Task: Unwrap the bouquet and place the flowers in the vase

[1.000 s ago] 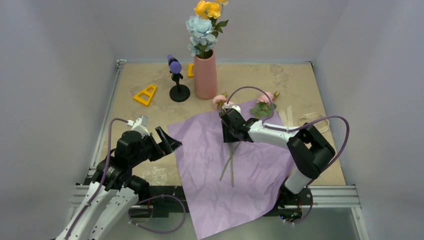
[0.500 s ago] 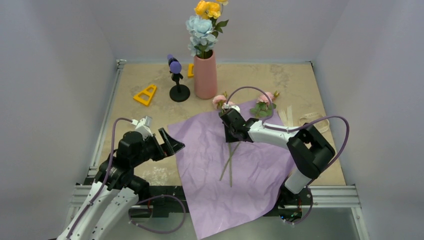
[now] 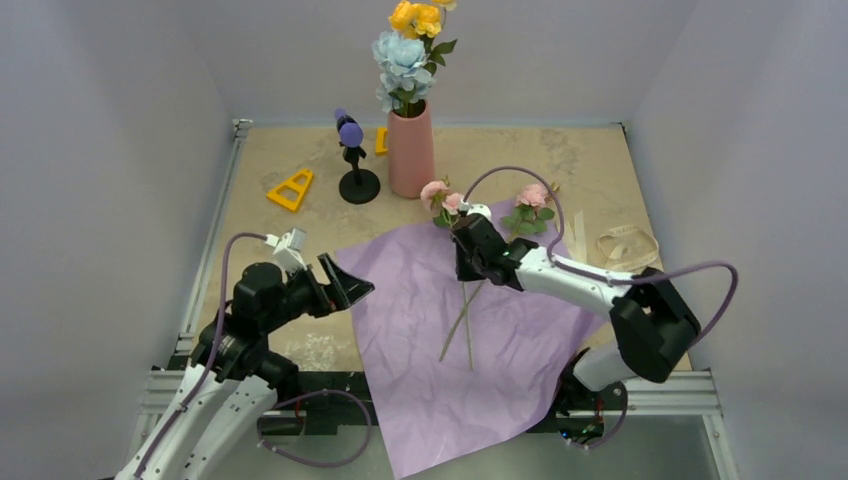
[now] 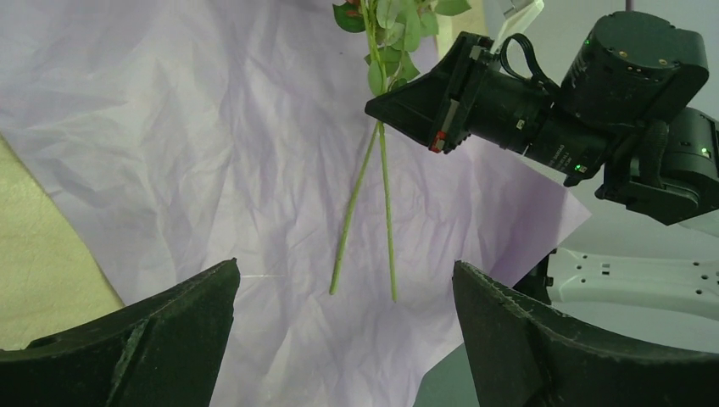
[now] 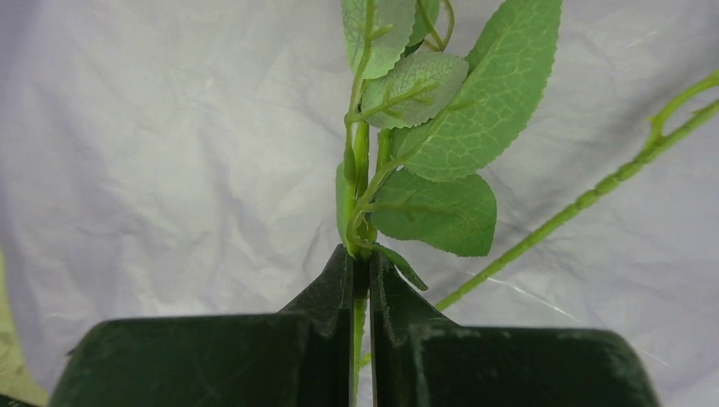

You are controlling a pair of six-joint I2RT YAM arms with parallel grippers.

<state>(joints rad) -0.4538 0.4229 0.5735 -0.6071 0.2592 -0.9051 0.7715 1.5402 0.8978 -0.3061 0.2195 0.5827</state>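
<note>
The flowers (image 3: 437, 193) have shifted up, right tool (image 3: 466, 272) clamped on stems, left tool (image 3: 356, 279) apart

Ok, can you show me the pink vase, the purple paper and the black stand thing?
vase (image 3: 411, 150): top external view, middle of its pink body.
purple paper (image 3: 410, 310): top external view, a bare crinkled part near its left side.
black stand (image 3: 359, 186): top external view, its round base.
</note>
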